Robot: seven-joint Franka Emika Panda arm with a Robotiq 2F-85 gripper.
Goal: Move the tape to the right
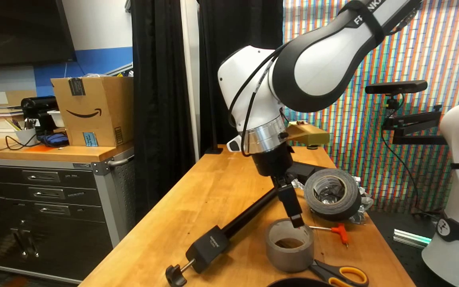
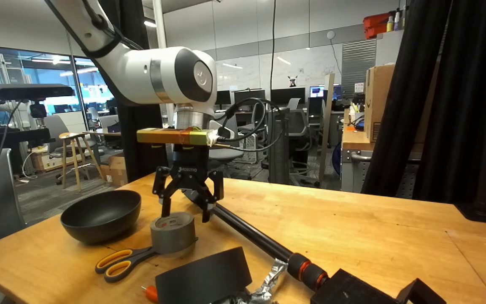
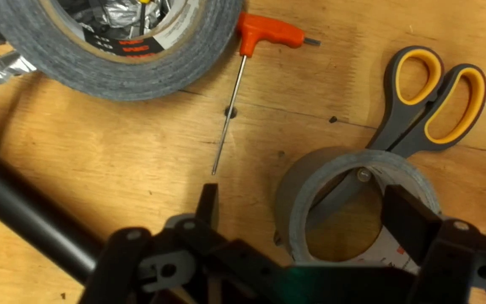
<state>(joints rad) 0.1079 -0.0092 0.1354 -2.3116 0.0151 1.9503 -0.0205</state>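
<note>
- The arm (image 1: 329,63) slants down from the upper edge in both exterior views, and the gripper (image 2: 186,213) hangs from it, pointing down at the wooden table (image 2: 373,236).
- Its fingers (image 3: 210,204) stand wide apart; in the wrist view one shows against bare wood, the other overlaps the tape's ring.
- The tape (image 2: 173,238), a grey roll, lies on the table below the gripper, between the black bowl (image 2: 99,230) and the black bar (image 2: 251,231).
- Through the tape's hollow, the wrist view shows the scissors (image 3: 399,118) running beneath it; in both exterior views the tape covers most of the blades.
- The wrist view shows the orange-handled hex key (image 3: 253,36) almost whole, but cuts off a larger roll (image 3: 133,82) at the top.
- In an exterior view, a yellow block (image 2: 173,136) hides part of the arm.
- Whether a finger touches the tape cannot be told.
</note>
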